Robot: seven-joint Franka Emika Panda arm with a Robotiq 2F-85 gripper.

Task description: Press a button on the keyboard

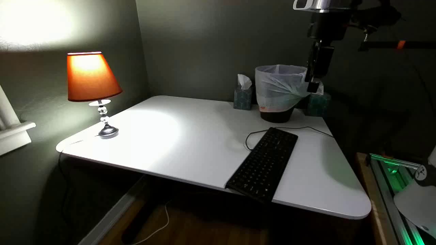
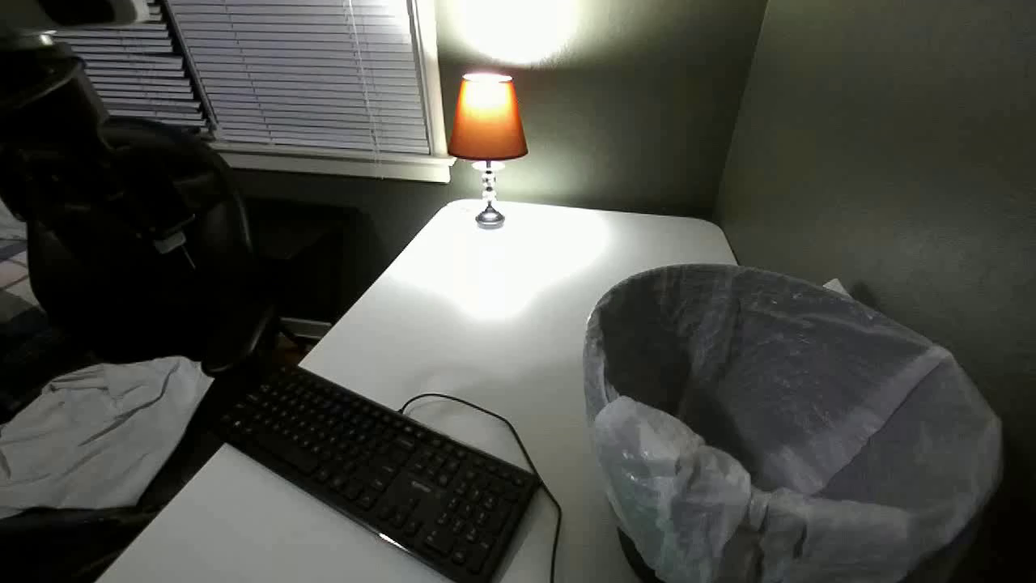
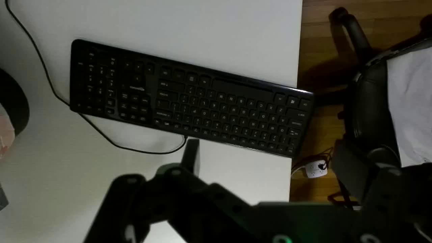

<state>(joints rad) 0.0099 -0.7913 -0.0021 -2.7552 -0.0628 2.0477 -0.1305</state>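
**Key press: approach from above.**
Gripper [image 3: 270, 157]: empty, fingers [image 3: 191, 154] spread wide; bring together before contact. Keyboard [image 3: 192, 98]: lower, on the desk [image 3: 209, 30], one end overhanging the edge; press lightly, straight down, over the supported part.

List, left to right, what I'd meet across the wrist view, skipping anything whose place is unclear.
Bin, cut off by the left edge → keyboard → black chair with a white cloth on it.
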